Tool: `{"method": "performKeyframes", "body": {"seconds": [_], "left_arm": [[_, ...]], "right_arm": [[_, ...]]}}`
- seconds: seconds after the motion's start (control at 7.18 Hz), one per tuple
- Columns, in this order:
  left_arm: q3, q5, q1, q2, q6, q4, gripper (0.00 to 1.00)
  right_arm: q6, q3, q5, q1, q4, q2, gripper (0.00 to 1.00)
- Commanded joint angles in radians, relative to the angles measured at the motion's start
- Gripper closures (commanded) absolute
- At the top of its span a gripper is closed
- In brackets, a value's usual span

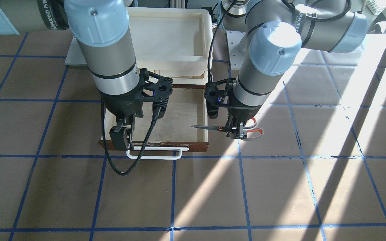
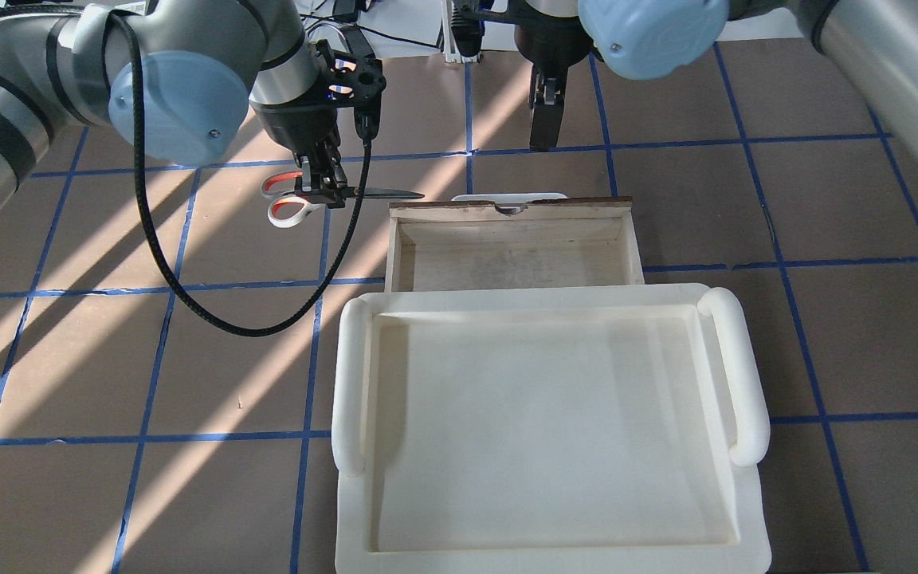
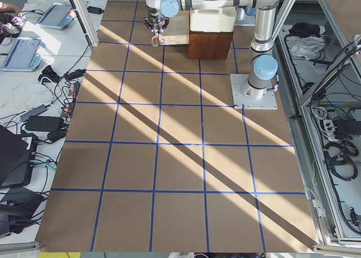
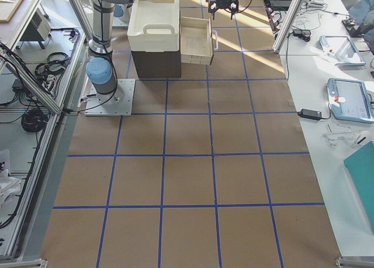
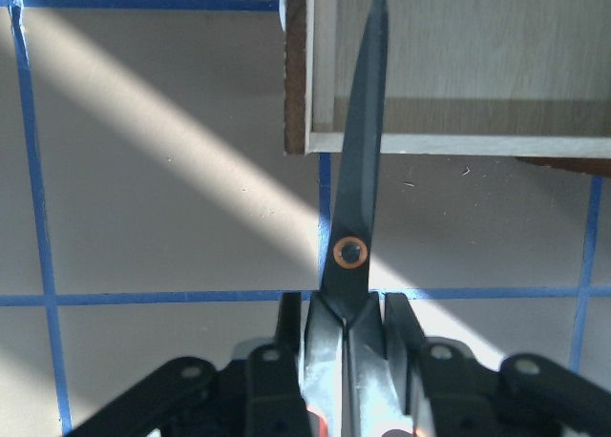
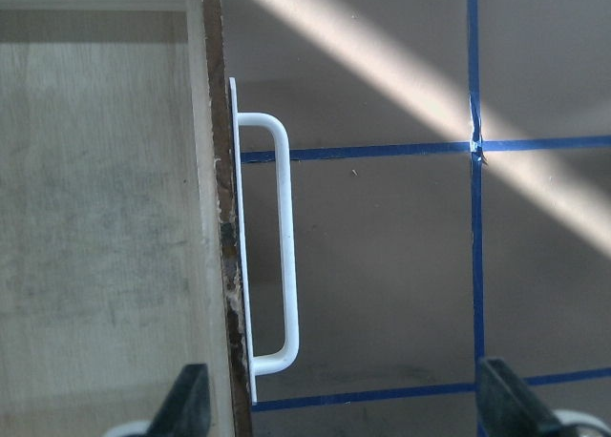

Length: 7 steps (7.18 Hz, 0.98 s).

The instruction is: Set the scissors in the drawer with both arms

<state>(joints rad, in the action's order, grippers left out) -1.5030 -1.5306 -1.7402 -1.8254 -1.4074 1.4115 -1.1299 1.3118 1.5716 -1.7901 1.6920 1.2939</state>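
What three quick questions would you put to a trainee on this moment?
1. True or false: the left gripper is shut on the scissors.
2. The scissors' blade tip points: A) over the side wall of the open drawer; B) straight down; C) away from the drawer.
3. Fill in: the right gripper, above the white handle, has its jaws ____.
Key: 1 true; 2 A; 3 open.
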Motion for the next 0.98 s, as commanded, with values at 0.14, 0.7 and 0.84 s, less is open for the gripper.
{"method": "performKeyframes", "body": {"seconds": [0.14, 0.7, 0.84], "left_arm": [[0.0, 0.021, -0.143, -0.011, 0.068, -0.005, 1.0], [-0.045, 0.05, -0.199, -0.029, 0.088, -0.017, 1.0], [-0.052, 0.052, -0.199, -0.034, 0.087, -0.035, 1.0]], "right_arm": [[0.414, 0.148, 0.004, 0.06, -0.13, 0.253, 0.0], [1.083, 0.167, -0.004, 0.06, -0.202, 0.327, 0.0], [1.192, 0.17, -0.002, 0.063, -0.25, 0.34, 0.0]]}}
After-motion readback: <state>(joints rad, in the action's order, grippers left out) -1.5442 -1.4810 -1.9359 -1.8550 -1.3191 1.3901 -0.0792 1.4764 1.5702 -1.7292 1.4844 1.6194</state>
